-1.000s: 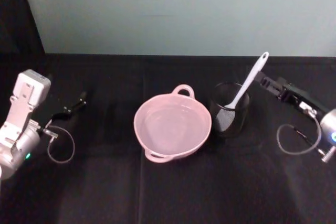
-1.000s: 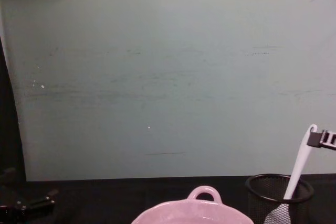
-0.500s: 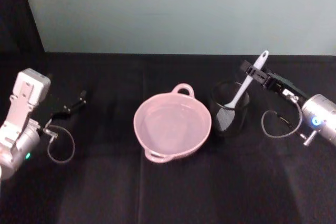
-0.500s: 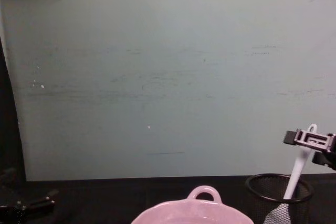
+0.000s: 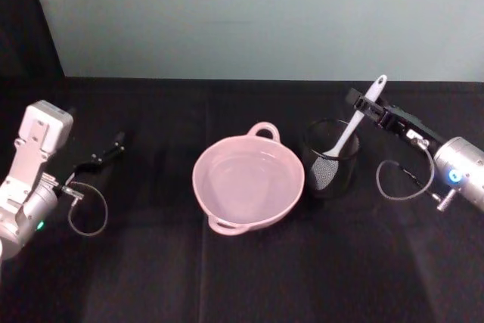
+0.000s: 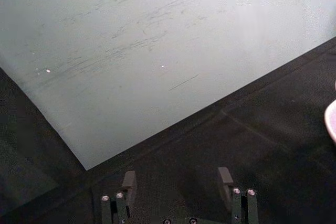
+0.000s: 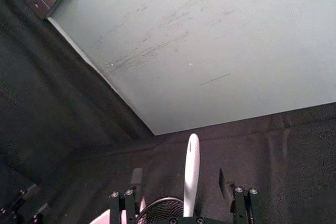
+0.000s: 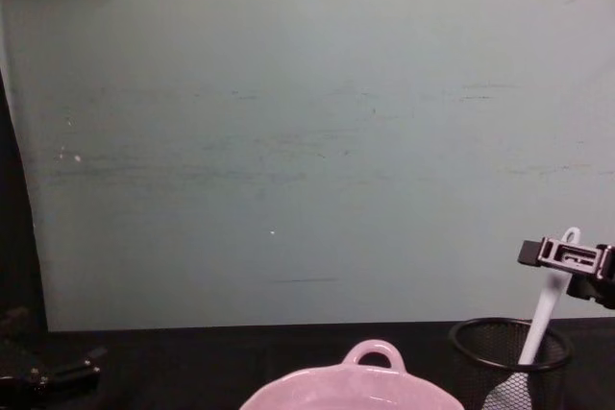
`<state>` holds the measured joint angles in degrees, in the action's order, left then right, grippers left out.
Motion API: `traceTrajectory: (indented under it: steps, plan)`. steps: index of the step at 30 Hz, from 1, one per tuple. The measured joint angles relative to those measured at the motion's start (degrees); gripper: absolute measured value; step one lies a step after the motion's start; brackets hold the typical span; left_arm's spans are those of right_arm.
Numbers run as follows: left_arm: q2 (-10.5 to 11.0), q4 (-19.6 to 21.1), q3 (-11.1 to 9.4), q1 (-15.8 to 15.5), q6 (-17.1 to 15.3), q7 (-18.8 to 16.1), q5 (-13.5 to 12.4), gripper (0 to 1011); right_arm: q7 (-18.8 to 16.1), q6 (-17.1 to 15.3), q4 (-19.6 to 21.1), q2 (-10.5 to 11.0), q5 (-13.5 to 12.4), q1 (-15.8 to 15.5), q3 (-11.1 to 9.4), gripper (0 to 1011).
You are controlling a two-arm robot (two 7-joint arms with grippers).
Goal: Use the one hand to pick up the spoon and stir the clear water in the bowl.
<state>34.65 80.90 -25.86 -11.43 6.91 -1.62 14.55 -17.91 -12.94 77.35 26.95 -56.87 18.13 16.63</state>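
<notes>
The white spoon (image 5: 354,125) stands tilted in a black wire-mesh cup (image 5: 330,160), its head down inside and its handle leaning up to the right. My right gripper (image 5: 369,108) is open around the upper handle. In the right wrist view the spoon handle (image 7: 191,174) rises between the two spread fingers (image 7: 137,178) with a gap on each side. From the chest view the right gripper (image 8: 567,256) sits at the spoon (image 8: 544,319) just below its tip. The pale pink bowl (image 5: 203,187), with water in it, stands left of the cup.
My left gripper (image 5: 112,146) rests open over the black cloth at far left, with its fingers (image 6: 128,180) apart over bare cloth. The mesh cup (image 8: 509,364) nearly touches the bowl (image 8: 373,352). A pale green wall runs behind the table.
Over the last second my right gripper moved left from beside the spoon until its fingers straddle the handle. It has hardly shifted in the last half second. Spoon, bowl and left arm are unmoved.
</notes>
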Motion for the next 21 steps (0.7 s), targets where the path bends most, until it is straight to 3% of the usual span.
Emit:
traceTrajectory:
  steps: [5, 21]
  plan:
    - [0.0, 0.0, 0.0, 0.0, 0.0, 0.0, 0.0, 1011, 0.1, 0.0, 0.2, 0.0, 0.0, -0.1, -0.1, 802]
    - [0.0, 0.0, 0.0, 0.0, 0.0, 0.0, 0.0, 1011, 0.2, -0.1, 0.3, 0.1, -0.1, -0.3, -0.2, 283]
